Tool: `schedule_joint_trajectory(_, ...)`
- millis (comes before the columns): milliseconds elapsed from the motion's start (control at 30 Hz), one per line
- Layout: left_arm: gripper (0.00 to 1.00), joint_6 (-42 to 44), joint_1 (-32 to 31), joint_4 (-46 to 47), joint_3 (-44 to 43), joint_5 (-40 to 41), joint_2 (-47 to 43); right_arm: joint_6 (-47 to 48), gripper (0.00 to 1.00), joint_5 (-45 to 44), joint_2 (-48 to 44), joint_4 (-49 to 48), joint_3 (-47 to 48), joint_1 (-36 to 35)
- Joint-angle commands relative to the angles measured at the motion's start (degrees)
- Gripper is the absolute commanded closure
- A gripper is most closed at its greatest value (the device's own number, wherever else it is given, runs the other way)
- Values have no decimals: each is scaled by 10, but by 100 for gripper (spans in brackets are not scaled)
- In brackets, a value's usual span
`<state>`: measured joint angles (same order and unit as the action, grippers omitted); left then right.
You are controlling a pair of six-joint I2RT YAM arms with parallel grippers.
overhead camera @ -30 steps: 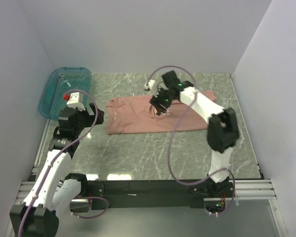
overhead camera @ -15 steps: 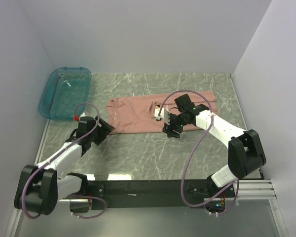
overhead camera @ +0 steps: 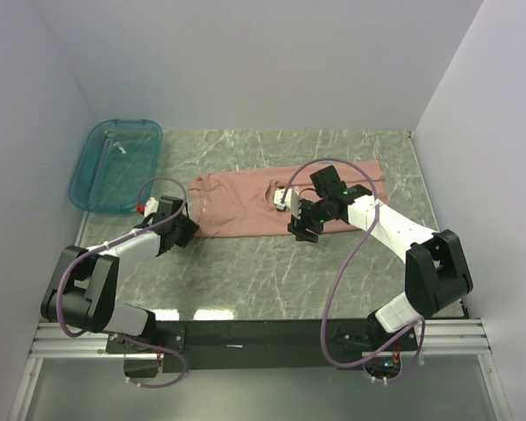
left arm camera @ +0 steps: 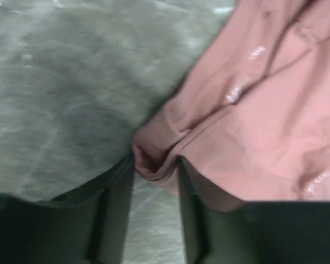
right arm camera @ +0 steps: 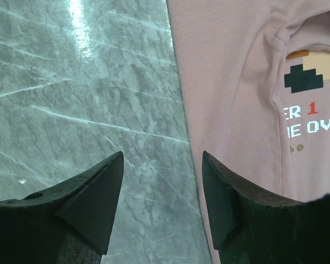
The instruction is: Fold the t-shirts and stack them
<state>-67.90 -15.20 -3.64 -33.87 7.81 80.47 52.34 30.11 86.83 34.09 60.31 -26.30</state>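
Observation:
A dusty-pink t-shirt (overhead camera: 237,206) lies spread flat across the back of the marble table, its pixel print and white text showing in the right wrist view (right arm camera: 313,104). My left gripper (overhead camera: 186,230) is low at the shirt's near left corner. In the left wrist view a bunched fold of that pink t-shirt (left arm camera: 264,110) fills the gap between the left gripper's (left arm camera: 157,162) tips, and the jaws are closing on it. My right gripper (overhead camera: 302,232) stands open at the shirt's near edge. In its own view the right gripper (right arm camera: 162,159) has one finger over cloth, the other over bare marble, and nothing between.
A teal translucent tray (overhead camera: 114,162) sits at the back left corner, on the marble table (overhead camera: 272,281). White walls close in the left, back and right sides. The black rail with both arm bases runs along the near edge.
My left arm swung down from beside the tray to the shirt's near left corner and its jaws are closing on the cloth. My right arm drew back from the chest print to the near edge.

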Motion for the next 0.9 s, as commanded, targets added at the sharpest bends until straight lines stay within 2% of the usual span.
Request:
schedule_joint_trajectory(0, 60, -9, -2, -37, -9, 48, -1, -1, 34, 7, 2, -11, 7, 8)
schedule_joint_trajectory(33, 69, -7, -2, -38, -7, 52, -2, 0, 34, 7, 2, -10, 8, 10)
schedule_joint_trajectory(133, 74, -1, 2, -40, -3, 61, 1, -2, 35, 7, 5, -4, 12, 16)
schedule_joint_trajectory(533, 73, 53, 32, -33, -7, 64, -2, 29, 35, -15, 19, 17, 6, 29)
schedule_joint_trajectory(867, 66, 109, 44, -15, -11, 28, -24, 29, 36, -91, 5, -46, -34, 29)
